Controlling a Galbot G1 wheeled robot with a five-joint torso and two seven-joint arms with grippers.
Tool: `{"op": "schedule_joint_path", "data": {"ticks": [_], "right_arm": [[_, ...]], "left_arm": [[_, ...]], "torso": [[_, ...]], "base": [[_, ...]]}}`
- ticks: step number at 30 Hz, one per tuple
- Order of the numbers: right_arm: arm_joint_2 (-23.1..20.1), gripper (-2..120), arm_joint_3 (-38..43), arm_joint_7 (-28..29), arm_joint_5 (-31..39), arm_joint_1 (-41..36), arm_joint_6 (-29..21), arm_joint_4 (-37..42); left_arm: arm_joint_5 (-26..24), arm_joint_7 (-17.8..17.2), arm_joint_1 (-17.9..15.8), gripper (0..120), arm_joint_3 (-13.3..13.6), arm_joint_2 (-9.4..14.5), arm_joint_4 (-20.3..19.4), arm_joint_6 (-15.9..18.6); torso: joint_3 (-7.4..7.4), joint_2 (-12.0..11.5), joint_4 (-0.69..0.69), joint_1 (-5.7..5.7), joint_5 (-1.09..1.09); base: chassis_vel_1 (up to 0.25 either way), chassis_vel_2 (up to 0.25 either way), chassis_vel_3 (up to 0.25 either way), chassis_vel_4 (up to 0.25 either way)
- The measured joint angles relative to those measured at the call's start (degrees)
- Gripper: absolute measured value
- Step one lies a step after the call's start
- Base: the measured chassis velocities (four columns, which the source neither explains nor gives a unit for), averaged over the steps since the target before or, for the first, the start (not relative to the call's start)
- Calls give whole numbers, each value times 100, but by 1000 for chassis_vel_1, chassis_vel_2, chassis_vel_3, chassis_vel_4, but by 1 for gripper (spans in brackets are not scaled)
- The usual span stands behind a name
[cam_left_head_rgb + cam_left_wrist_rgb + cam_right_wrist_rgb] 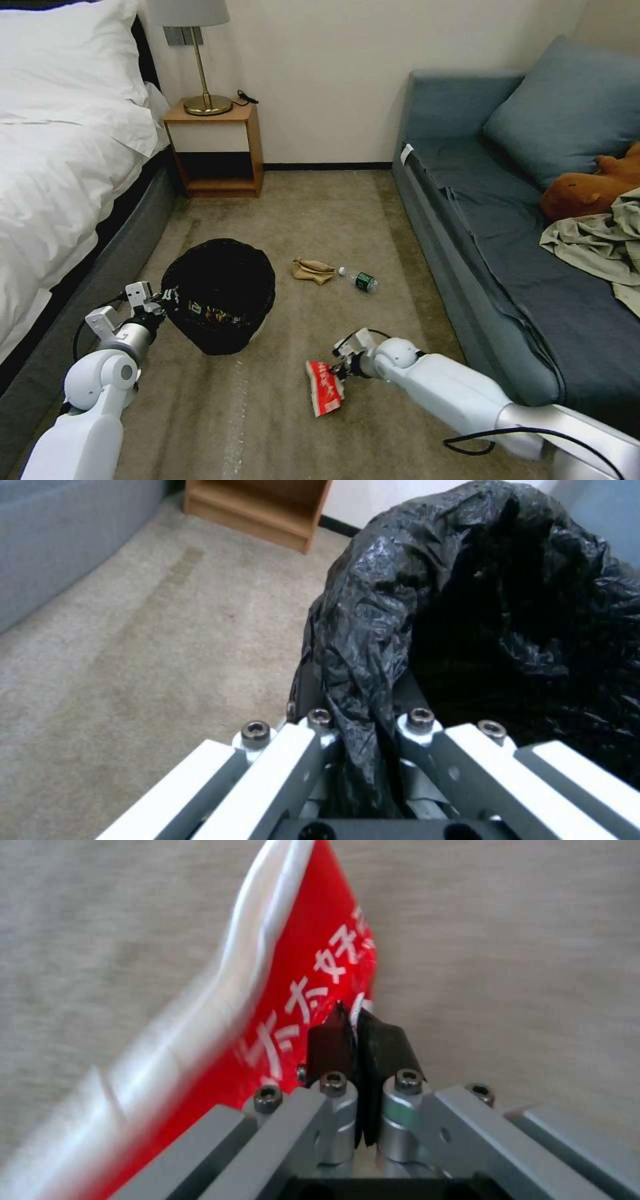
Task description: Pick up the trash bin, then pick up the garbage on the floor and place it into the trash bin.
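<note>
Two tools, both clamped: our left tool (162, 298) grips the trash bin (220, 293); at ten o'clock from our right tool (339, 371), pinching the red wrapper (324, 388).

Crinkled glossy black liner on trash bin (219, 293). Red snack wrapper (325, 388), white lettering, white edge band. Tan crumpled paper bag (312, 269). Clear bottle (359, 279), green label. Tan-brown floor (280, 413), faint lengthwise stripes. Blue-grey sofa (507, 220), brown plush toy (587, 190), beige-green garment (600, 243). White bedding (60, 153).
</note>
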Motion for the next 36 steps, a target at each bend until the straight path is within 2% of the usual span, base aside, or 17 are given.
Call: {"op": "schedule_joint_path", "data": {"ticks": [8,20,29,36], "right_arm": [[-658,0,397,83,108,291,219,584],[-1108,0,928,272,401,436,323,1398],[-1586,0,1287,302,568,1232,453,2117],[-1851,0,1453,544,1150,1936,490,2783]], "left_arm": [[-23,-23,-54,3,185,-44,27,71],[49,-37,-46,3,375,-87,55,153],[-59,-94,-122,3,517,-114,188,284],[-321,-208,-215,3,800,-273,267,400]], "torso": [[0,0,0,0,-2],[0,0,0,0,1],[0,0,1,0,-2],[0,0,1,0,-1]], "base": [[0,0,0,0],[0,0,0,0],[0,0,0,0],[0,0,0,0]]}}
